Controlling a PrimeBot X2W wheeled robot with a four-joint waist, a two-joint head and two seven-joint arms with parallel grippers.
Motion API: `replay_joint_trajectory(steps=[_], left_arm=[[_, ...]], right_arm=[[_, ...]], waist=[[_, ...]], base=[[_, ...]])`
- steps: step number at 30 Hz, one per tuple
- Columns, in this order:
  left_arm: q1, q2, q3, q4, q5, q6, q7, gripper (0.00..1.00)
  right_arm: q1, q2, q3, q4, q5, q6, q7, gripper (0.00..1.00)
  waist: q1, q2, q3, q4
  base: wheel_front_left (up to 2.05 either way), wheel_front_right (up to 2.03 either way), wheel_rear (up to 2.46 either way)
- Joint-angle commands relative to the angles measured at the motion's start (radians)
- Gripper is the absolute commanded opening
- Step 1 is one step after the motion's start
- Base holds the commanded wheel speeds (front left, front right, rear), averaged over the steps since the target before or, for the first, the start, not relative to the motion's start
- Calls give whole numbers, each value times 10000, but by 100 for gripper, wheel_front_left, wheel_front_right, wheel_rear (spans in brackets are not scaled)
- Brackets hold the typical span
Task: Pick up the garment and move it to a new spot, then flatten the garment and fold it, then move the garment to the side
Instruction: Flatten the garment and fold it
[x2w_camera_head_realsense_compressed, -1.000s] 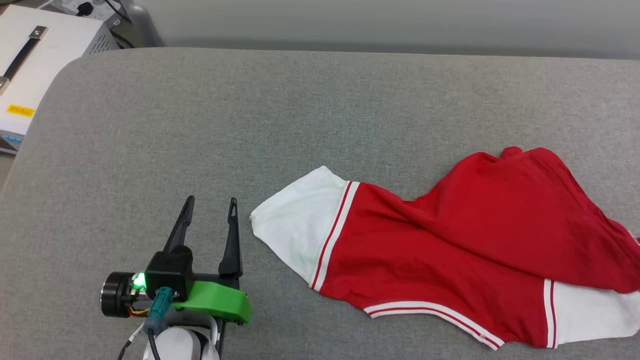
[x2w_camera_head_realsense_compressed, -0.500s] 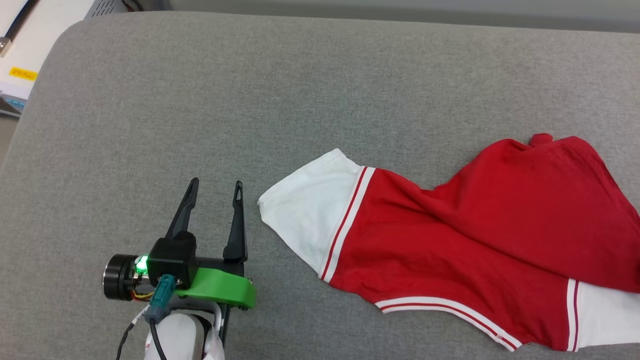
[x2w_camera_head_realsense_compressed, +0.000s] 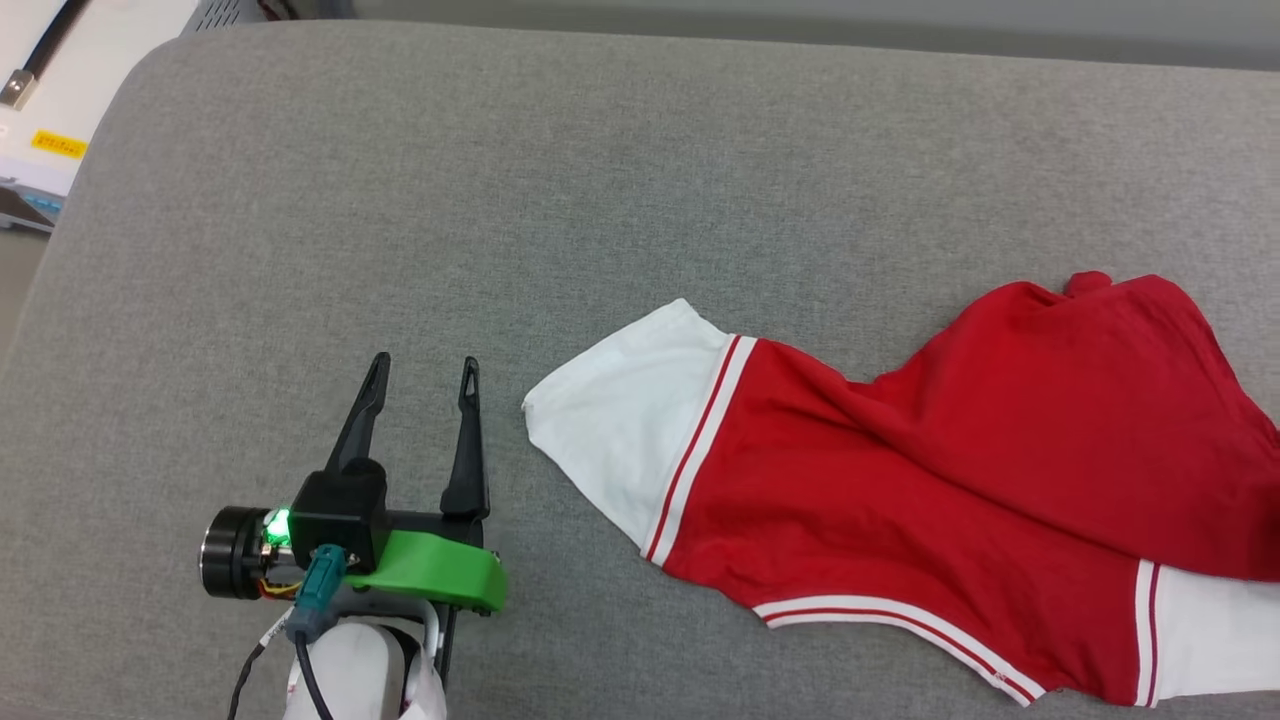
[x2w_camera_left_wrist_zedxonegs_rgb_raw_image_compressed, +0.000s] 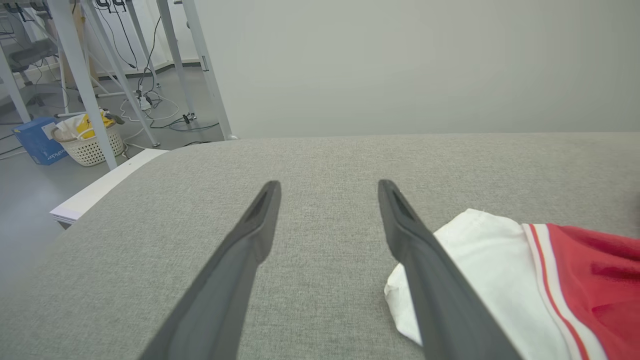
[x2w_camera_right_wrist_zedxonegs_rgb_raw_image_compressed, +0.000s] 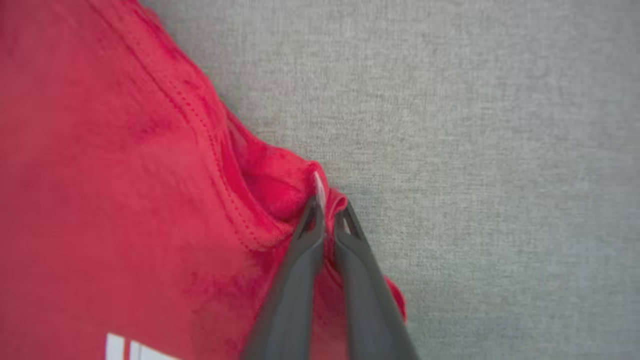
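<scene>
We are working with the garment (x2w_camera_head_realsense_compressed: 900, 480) lying crumpled on the right half of the grey bench (x2w_camera_head_realsense_compressed: 400, 200), running off the head view's right edge. Our right pincer (x2w_camera_right_wrist_zedxonegs_rgb_raw_image_compressed: 327, 210) is pinching a raised red fold at the cloth's edge, fingers pressed together on it, bare bench just beside. We judge that this is the hold for lifting the shirt to a new spot: a ridge standing proud of the surface is giving the thin fingers something to bite.

Our left pincer (x2w_camera_head_realsense_compressed: 425, 362) is hovering spread wide and holding nothing, just beside the white sleeve (x2w_camera_head_realsense_compressed: 610, 430). It is probably waiting there to take that end.

The garment is stretching across the bench, its long axis running roughly left to right. The white sleeve is pointing toward our left pincer, while the red body is bunching up toward the far right. The curved striped trim (x2w_camera_head_realsense_compressed: 900, 625) is facing the near edge.
</scene>
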Motion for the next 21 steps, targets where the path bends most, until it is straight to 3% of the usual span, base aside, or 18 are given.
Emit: replay_joint_trajectory(steps=[1, 5, 12, 17, 21], left_arm=[[62, -38, 4, 20, -42, 21, -57, 100], [119, -39, 11, -26, -62, 29, -57, 100], [204, -40, -2, -60, -131, 55, -57, 100], [50, -40, -103, -68, -206, 40, -57, 100], [-143, -40, -210, -101, -273, 61, -57, 100]], right_arm=[[105, -135, -84, -330, 180, -6, -220, 0], [449, -520, -553, -1601, 534, -6, -605, 0], [523, -523, -1057, -3839, 503, -6, -475, 0], [-592, -259, -540, -4481, 89, -6, 4, 0], [-2229, 18, 371, -4167, -245, -6, 231, 0]], waist=[[0, 0, -218, -127], [0, 0, -339, -160], [0, 0, -346, -140], [0, 0, -159, 53], [0, 0, 80, 302]], base=[[0, 0, 0], [0, 0, 0], [0, 0, 0], [0, 0, 0], [0, 0, 0]])
